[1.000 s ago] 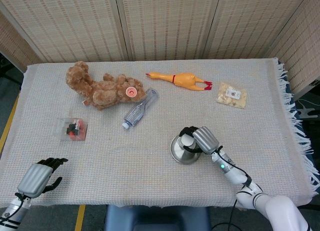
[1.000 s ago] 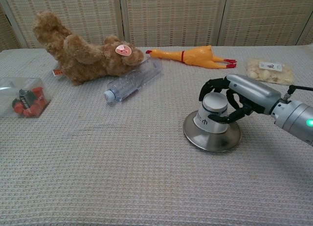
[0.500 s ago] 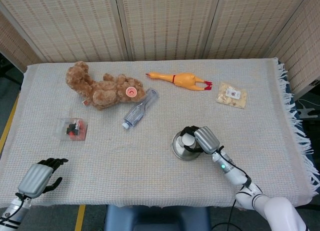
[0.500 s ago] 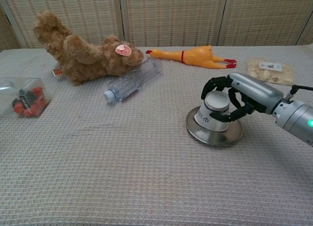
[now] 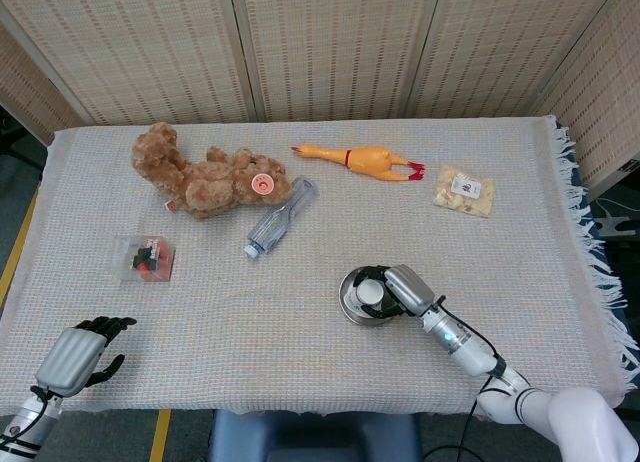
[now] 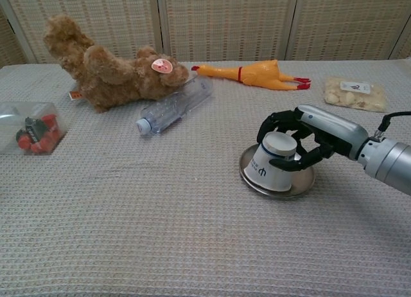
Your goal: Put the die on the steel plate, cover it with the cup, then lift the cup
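A white paper cup [image 6: 271, 162] stands upside down on the round steel plate [image 6: 247, 178], tilted slightly toward the right. My right hand [image 6: 307, 140] grips the cup around its upturned base from the right side. In the head view the same cup [image 5: 371, 293], plate [image 5: 349, 298] and right hand [image 5: 404, 286] show at lower centre. The die is hidden; I cannot see it in either view. My left hand [image 5: 78, 353] hovers over the table's front left corner, fingers curled, holding nothing.
A brown teddy bear [image 5: 205, 177], a clear plastic bottle [image 5: 280, 217] and a rubber chicken [image 5: 365, 161] lie across the back. A snack bag [image 5: 463, 190] is at back right, a small clear box with red bits [image 5: 146, 258] at left.
My right hand has moved a little, and the cup and plate have shifted slightly left with it; the cup now leans more. The left hand has not moved.
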Available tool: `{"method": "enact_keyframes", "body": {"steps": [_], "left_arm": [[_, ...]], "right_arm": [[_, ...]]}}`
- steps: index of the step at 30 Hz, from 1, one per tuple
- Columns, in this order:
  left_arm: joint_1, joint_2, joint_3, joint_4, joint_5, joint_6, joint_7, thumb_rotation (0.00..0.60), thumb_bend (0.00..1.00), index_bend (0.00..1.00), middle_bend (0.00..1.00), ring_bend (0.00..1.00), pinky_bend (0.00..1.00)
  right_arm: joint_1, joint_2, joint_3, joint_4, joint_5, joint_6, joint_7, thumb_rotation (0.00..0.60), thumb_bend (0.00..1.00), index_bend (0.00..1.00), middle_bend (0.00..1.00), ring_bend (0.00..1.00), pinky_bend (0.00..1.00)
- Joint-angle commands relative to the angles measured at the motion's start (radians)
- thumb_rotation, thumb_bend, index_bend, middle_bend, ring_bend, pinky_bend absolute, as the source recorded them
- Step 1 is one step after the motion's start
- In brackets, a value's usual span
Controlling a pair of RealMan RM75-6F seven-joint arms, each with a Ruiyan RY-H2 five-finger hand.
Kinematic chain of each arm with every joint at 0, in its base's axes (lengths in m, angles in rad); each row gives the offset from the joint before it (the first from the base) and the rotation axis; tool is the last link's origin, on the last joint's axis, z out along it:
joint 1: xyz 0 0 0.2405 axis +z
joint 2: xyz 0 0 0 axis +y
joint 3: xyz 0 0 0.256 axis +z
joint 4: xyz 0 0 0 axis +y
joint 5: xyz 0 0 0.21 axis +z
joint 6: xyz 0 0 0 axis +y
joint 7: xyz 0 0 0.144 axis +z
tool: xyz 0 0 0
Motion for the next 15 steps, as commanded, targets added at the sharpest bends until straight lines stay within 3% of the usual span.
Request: {"method": "enact_keyframes", "body": {"steps": [1,5,10,15], "left_arm": [[0.000,0.000,-0.001,0.000,-0.001,0.000,0.000,0.600,0.36,0.25,0.33,0.30,0.45],[0.000,0.000,-0.001,0.000,0.000,0.001,0.001,0.600,0.36,0.25,0.33,0.30,0.45],[0.000,-0.001,0.000,0.000,-0.001,-0.001,0.004,0.600,0.36,0.25,0.33,0.30,0.45],[0.001,-0.001,-0.001,0.000,0.000,0.002,0.003,0.600,0.36,0.25,0.33,0.30,0.45]], "right_arm": [[-0.014,-0.081,0.026,0.177,-0.018,0.117,-0.195,0.600,0.21,0.60,0.49,0.44,0.74],[-0.017,-0.115,0.016,0.246,-0.023,0.124,-0.144,0.600,0.21,0.60,0.49,0.44,0.74],[-0.003,-0.068,-0.017,0.158,-0.019,0.024,0.084,0.600,0.21,0.60,0.49,0.44,0.74],[0.002,-0.050,-0.026,0.132,-0.026,0.022,0.103,0.600,0.21,0.60,0.49,0.44,0.74]]}}
